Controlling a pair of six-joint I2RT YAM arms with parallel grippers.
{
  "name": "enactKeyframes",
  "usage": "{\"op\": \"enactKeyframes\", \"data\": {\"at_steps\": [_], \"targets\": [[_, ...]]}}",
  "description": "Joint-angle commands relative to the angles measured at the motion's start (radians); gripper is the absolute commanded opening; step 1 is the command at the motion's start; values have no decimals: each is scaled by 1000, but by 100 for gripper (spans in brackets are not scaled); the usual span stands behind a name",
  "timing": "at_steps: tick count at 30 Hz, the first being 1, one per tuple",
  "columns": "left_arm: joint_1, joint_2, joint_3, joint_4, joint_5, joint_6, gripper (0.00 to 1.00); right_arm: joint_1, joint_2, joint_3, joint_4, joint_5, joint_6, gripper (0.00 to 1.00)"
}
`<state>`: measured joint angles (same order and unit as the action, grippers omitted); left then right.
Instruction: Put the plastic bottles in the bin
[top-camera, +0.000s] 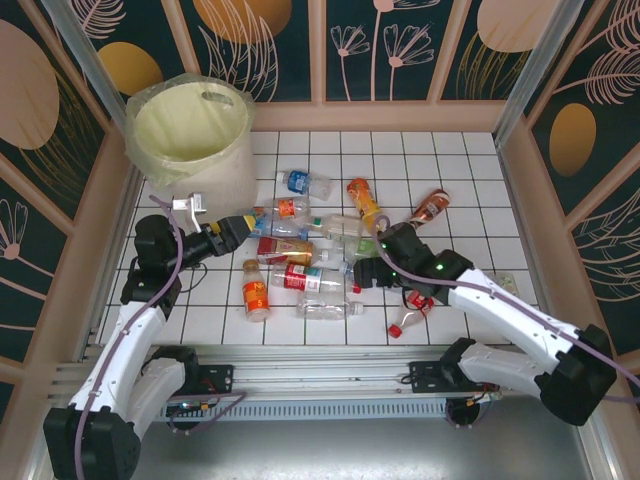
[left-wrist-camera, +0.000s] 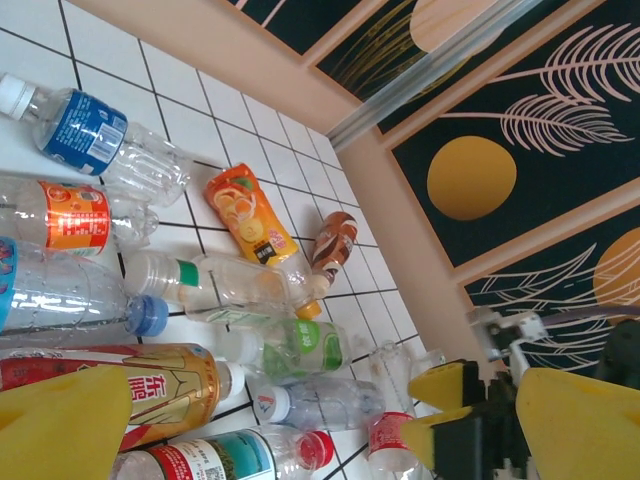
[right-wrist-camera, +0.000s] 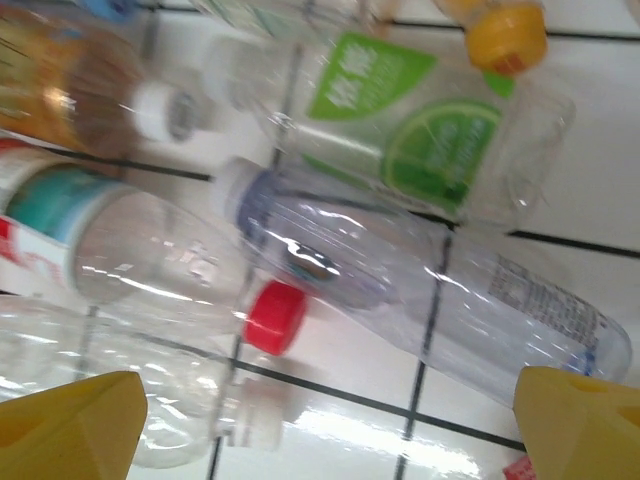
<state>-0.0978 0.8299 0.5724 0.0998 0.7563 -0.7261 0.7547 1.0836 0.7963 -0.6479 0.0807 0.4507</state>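
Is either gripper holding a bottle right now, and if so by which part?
Nothing is held. The left gripper is open, with nothing between its fingers. The right gripper is open over a clear bottle, not closed on it.

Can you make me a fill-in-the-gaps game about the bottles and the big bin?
On the table, the bin stands in the far ___ corner. The bottles lie on white square ___. The right pincer has ___ fingers. The teal-labelled bottle wears a ___ cap.
Missing words: left, tiles, yellow, red.
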Motion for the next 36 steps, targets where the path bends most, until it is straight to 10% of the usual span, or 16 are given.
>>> {"op": "enactKeyframes", "data": {"at_steps": [1,36], "targets": [[-5,-21,21,6,23,19,99,3,52,16,-79,63,30,99],[-5,-46,17,1,-9,12,99,-63,321,117,-61,74,-40,99]]}}
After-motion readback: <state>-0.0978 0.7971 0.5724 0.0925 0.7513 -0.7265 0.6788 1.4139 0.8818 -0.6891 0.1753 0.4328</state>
